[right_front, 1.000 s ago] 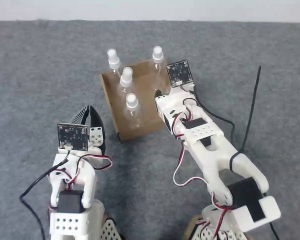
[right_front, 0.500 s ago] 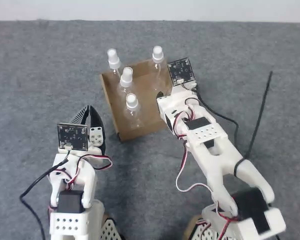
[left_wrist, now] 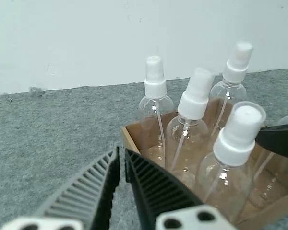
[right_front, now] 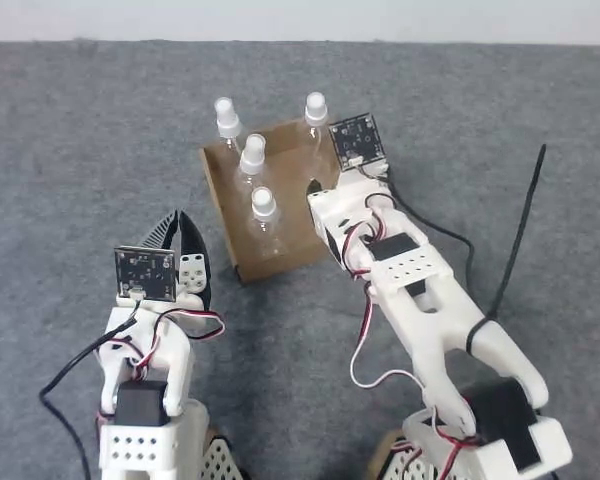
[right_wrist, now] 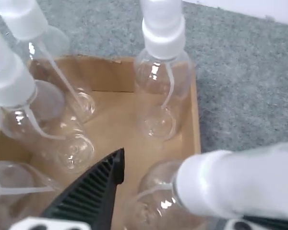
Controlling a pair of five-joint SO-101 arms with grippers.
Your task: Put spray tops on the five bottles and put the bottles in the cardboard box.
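Glossy clear plastic bottles (right_front: pixel 268 236); matt brown cardboard box (right_front: pixel 220 208).

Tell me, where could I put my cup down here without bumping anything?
Widest free patch: the grey table left of the cardboard box, beyond the left hand. Another lies right of the box, past the right arm. The box itself is crowded: spray bottles, and the right hand over its right side.

Left hand (left_wrist: pixel 121 154) folded back by the near edge of the tabletop (right_front: pixel 80 150), jaws nearly together, right hand (right_front: pixel 317 188) stretched forward, jaws parted
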